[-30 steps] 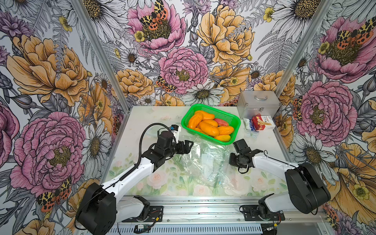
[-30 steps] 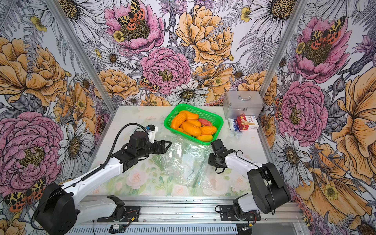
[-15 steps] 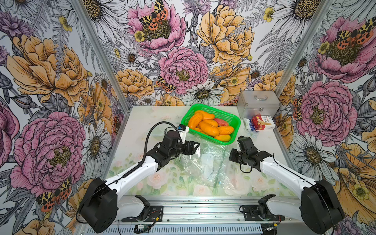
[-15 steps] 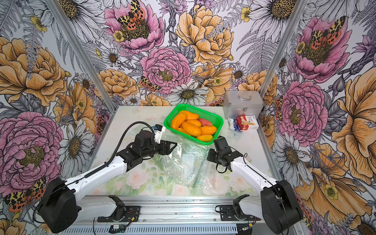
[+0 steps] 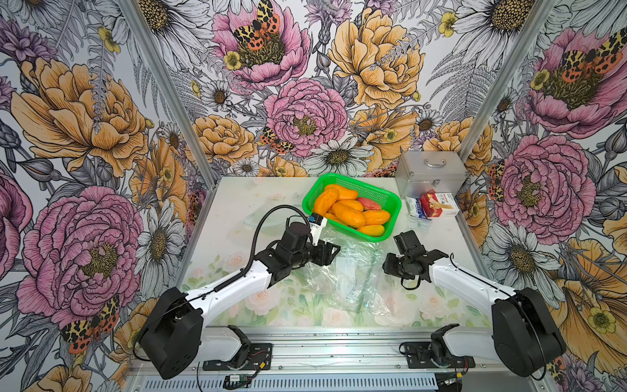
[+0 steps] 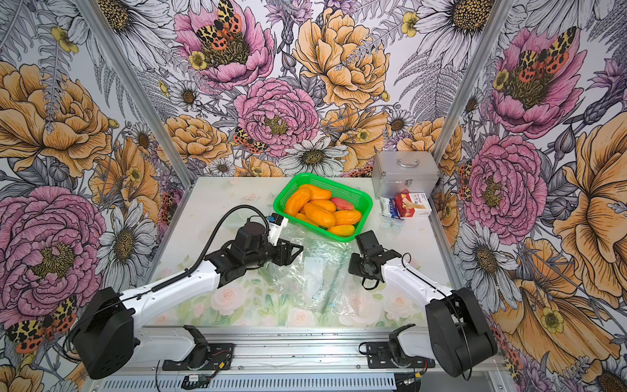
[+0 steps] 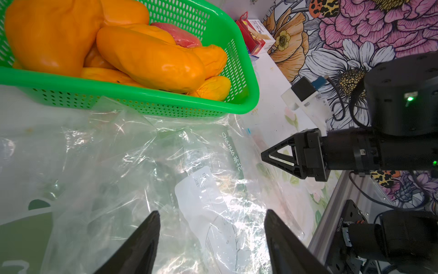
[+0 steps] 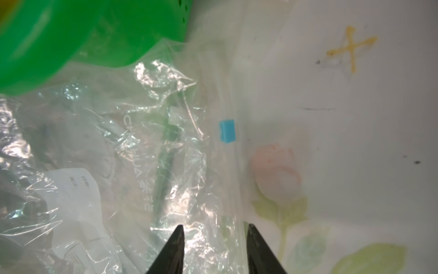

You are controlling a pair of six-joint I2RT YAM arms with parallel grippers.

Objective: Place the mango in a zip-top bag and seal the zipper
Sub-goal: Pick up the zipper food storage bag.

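Orange mangoes (image 5: 349,213) fill the green mesh basket (image 5: 373,237); the clear crumpled zip-top bag (image 5: 346,275) lies against it on the counter (image 5: 237,197); its blue slider (image 8: 227,131) shows plainly only at my right wrist; my left fingers (image 7: 142,246), wide, have advanced over the bag; my right fingers (image 8: 173,251), pinched before, stand narrowly parted; bare counter flanks both.

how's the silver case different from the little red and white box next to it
The silver case is plain metal with a handle on top and a latch in front; the red and white box is printed cardboard. The silver case is clearly bigger and stands nearer the back wall; the red and white box lies lower, in front of it. Both are box-shaped and sit to the right of the green basket.
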